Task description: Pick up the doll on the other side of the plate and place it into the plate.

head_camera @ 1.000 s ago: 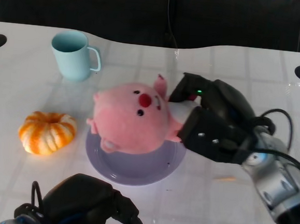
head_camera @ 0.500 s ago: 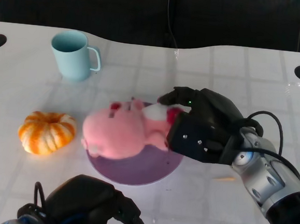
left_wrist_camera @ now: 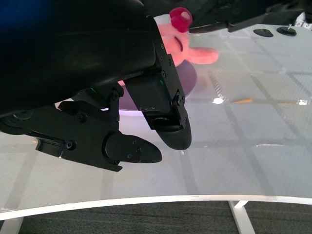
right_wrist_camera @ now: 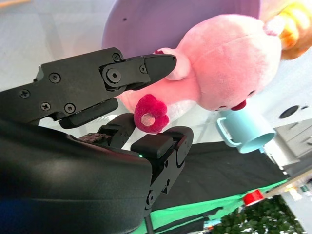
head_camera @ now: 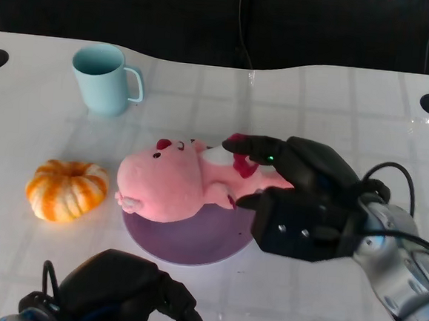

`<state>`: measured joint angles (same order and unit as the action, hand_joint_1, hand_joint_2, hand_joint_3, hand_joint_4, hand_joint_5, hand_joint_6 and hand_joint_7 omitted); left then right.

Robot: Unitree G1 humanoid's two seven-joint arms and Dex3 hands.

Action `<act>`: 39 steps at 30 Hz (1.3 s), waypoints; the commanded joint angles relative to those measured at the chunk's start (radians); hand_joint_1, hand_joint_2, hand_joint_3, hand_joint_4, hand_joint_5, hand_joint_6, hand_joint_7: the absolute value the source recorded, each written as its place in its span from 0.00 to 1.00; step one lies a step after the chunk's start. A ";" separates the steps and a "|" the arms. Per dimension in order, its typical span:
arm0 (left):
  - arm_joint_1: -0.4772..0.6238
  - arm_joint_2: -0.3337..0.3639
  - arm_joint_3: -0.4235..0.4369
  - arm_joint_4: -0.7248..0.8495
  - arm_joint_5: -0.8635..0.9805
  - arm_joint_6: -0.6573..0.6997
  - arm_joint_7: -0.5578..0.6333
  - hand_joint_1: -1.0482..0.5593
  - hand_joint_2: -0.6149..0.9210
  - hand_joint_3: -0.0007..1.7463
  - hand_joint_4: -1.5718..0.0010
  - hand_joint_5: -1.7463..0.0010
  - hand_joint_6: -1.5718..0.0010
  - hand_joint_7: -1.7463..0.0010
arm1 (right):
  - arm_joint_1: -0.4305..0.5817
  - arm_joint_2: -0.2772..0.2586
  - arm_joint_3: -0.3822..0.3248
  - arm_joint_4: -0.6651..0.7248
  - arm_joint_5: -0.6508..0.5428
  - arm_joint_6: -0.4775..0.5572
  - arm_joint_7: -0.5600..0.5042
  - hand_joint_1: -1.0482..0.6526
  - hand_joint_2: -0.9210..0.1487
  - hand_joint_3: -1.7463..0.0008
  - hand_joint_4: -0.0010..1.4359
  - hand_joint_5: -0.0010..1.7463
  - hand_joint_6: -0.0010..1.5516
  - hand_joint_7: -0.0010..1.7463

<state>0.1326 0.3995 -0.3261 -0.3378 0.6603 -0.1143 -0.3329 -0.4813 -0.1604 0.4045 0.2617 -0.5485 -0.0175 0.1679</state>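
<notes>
Fuzzy pink doll (head_camera: pixel 171 188) lies on round purple plate (head_camera: pixel 193 242), right robot hand (head_camera: pixel 300 201) releasing it.

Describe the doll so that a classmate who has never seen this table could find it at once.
Start at the white table and find the purple plate near its middle. The doll lies on that plate, with the right hand against it. It is the only soft pink plush thing, unlike the orange pumpkin and the pale blue mug.
</notes>
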 commanded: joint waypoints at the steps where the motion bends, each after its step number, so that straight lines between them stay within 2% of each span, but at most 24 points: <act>1: -0.009 0.011 0.004 0.011 0.003 -0.004 0.010 0.51 1.00 0.14 0.50 0.27 0.29 0.99 | 0.069 -0.051 -0.034 -0.126 0.027 -0.005 0.028 0.28 0.00 0.92 0.28 0.22 0.29 0.01; 3: -0.011 0.013 0.004 0.012 0.007 0.002 0.004 0.51 1.00 0.14 0.49 0.27 0.29 0.99 | 0.109 -0.066 -0.050 -0.185 0.035 -0.008 0.031 0.28 0.00 0.91 0.28 0.26 0.31 0.01; 5: -0.007 0.019 0.004 0.010 0.008 0.003 -0.001 0.50 1.00 0.15 0.51 0.29 0.30 1.00 | 0.157 -0.080 -0.069 -0.241 0.035 -0.022 0.015 0.29 0.00 0.90 0.27 0.35 0.35 0.03; 9: 0.008 0.023 0.014 0.003 -0.007 -0.007 0.005 0.51 1.00 0.13 0.49 0.33 0.29 1.00 | 0.262 -0.119 -0.120 -0.348 0.044 -0.063 -0.010 0.34 0.00 0.89 0.36 0.48 0.46 0.07; 12: 0.018 0.027 0.019 -0.024 -0.005 0.007 -0.010 0.51 1.00 0.13 0.49 0.33 0.30 1.00 | 0.340 -0.134 -0.167 -0.417 0.081 -0.079 -0.008 0.37 0.00 0.91 0.44 0.53 0.51 0.09; 19: 0.020 0.029 0.029 -0.047 -0.025 0.014 -0.018 0.52 1.00 0.12 0.49 0.32 0.30 1.00 | 0.515 -0.171 -0.280 -0.566 0.164 -0.065 0.023 0.47 0.01 0.94 0.48 0.57 0.55 0.11; 25: 0.026 0.046 0.039 -0.057 -0.027 0.015 -0.025 0.52 1.00 0.12 0.50 0.33 0.30 1.00 | 0.628 -0.209 -0.342 -0.645 0.216 -0.062 0.069 0.54 0.00 0.95 0.49 0.57 0.59 0.12; 29: 0.039 0.057 0.052 -0.071 -0.042 0.016 -0.031 0.52 1.00 0.12 0.50 0.33 0.29 1.00 | 0.677 -0.187 -0.354 -0.647 0.245 -0.062 0.064 0.58 0.00 0.95 0.56 0.59 0.66 0.15; 31: 0.043 0.063 0.055 -0.074 -0.042 0.014 -0.032 0.52 1.00 0.12 0.50 0.33 0.29 0.99 | 0.686 -0.169 -0.352 -0.622 0.265 -0.065 0.057 0.62 0.04 0.88 0.57 0.67 0.68 0.20; 32: 0.045 0.065 0.056 -0.074 -0.041 0.013 -0.033 0.51 1.00 0.12 0.50 0.32 0.29 0.99 | 0.688 -0.166 -0.351 -0.613 0.270 -0.063 0.057 0.64 0.17 0.70 0.58 0.72 0.67 0.29; 34: 0.045 0.073 0.053 -0.075 -0.037 0.000 -0.030 0.52 1.00 0.12 0.49 0.32 0.29 0.99 | 0.681 -0.167 -0.351 -0.581 0.277 -0.074 0.060 0.66 0.37 0.45 0.61 0.77 0.62 0.45; 37: 0.048 0.075 0.050 -0.088 -0.035 0.000 -0.034 0.52 1.00 0.11 0.49 0.31 0.29 0.99 | 0.672 -0.177 -0.353 -0.555 0.276 -0.097 0.060 0.68 0.47 0.33 0.63 0.82 0.60 0.57; 39: 0.051 0.073 0.051 -0.096 -0.041 0.008 -0.041 0.52 1.00 0.11 0.49 0.31 0.29 1.00 | 0.668 -0.180 -0.355 -0.548 0.274 -0.102 0.061 0.68 0.52 0.27 0.60 0.91 0.58 0.66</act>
<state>0.1767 0.4586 -0.2796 -0.4149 0.6217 -0.1110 -0.3601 0.1956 -0.3254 0.0616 -0.2926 -0.2825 -0.1063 0.2319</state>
